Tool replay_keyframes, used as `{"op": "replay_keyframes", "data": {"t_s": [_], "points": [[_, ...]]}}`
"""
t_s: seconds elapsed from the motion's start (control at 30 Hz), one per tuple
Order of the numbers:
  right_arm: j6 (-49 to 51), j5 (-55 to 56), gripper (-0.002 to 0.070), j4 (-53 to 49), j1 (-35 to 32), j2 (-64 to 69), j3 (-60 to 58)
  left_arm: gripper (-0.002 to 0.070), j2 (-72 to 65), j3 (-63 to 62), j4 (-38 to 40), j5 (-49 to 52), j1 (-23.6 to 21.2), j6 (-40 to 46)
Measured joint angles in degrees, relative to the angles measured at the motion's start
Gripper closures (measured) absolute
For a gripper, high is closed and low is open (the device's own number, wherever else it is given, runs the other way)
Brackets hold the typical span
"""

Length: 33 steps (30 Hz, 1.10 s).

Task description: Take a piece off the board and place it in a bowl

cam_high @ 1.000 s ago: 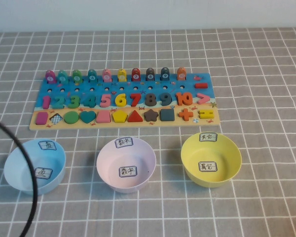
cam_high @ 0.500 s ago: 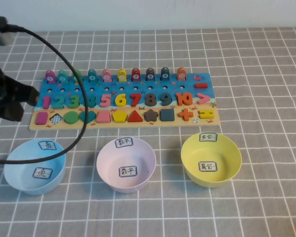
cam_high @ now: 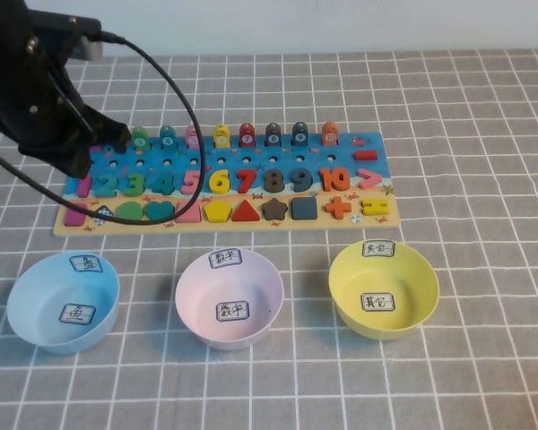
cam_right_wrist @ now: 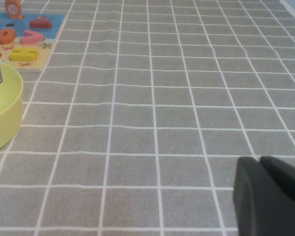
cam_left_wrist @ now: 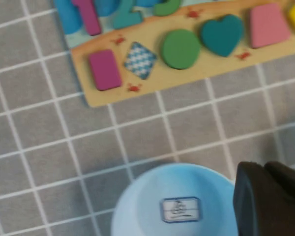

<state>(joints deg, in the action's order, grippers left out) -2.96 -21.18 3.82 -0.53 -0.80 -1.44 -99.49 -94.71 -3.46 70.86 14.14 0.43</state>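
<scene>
L gripper [cam_high: 72,157] over board's [cam_high: 341,224] left end, fingers can't tell. R gripper [cam_right_wrist: 270,196] parked off right edge, can't tell. Piece [cam_left_wrist: 104,70] in leftmost slot. Risk: grabs neighbour diamond tile [cam_left_wrist: 140,60]; yellow bowl [cam_high: 384,288] far.

Light is bright and even, with soft shadows under the bowls. The left wrist view is slightly blurred.

Raised overview; two close wrist views.
</scene>
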Motion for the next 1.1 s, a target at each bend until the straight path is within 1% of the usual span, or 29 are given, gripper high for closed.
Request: {"op": "replay_keyframes", "data": {"t_s": [0.13, 0.23, 0.33, 0.5, 0.6, 0.67, 0.73, 0.87, 1.1], "points": [[0.00, 0.00, 0.0695, 0.00, 0.00, 0.00, 0.00, 0.0681, -3.35, -0.64, -4.18, 0.00, -0.15, -0.88], [0.00, 0.00, 0.0695, 0.00, 0.00, 0.00, 0.00, 0.0681, -5.28, -0.64, -4.20, 0.00, -1.36, -0.85], [0.00, 0.00, 0.0695, 0.00, 0.00, 0.00, 0.00, 0.0668, -6.78, -0.64, -4.00, 0.00, -3.16, 1.59], [0.00, 0.00, 0.0695, 0.00, 0.00, 0.00, 0.00, 0.0599, -8.99, -0.73, -1.07, -0.10, -6.28, 4.23], [0.00, 0.00, 0.0695, 0.00, 0.00, 0.00, 0.00, 0.0523, -10.08, -0.73, -0.20, -0.33, -6.70, 4.83], [0.00, 0.00, 0.0695, 0.00, 0.00, 0.00, 0.00, 0.0458, -10.63, -0.73, 0.04, -0.81, -6.70, 4.83], [0.00, 0.00, 0.0695, 0.00, 0.00, 0.00, 0.00, 0.0415, -11.15, -0.73, 0.14, -1.18, -6.70, 4.09], [0.00, 0.00, 0.0695, 0.00, 0.00, 0.00, 0.00, 0.0390, -13.07, -1.03, -0.54, -1.17, -6.70, 2.16], [0.00, 0.00, 0.0695, 0.00, 0.00, 0.00, 0.00, 0.0384, -16.73, -4.70, -1.07, -0.94, -6.70, 1.72]]}}
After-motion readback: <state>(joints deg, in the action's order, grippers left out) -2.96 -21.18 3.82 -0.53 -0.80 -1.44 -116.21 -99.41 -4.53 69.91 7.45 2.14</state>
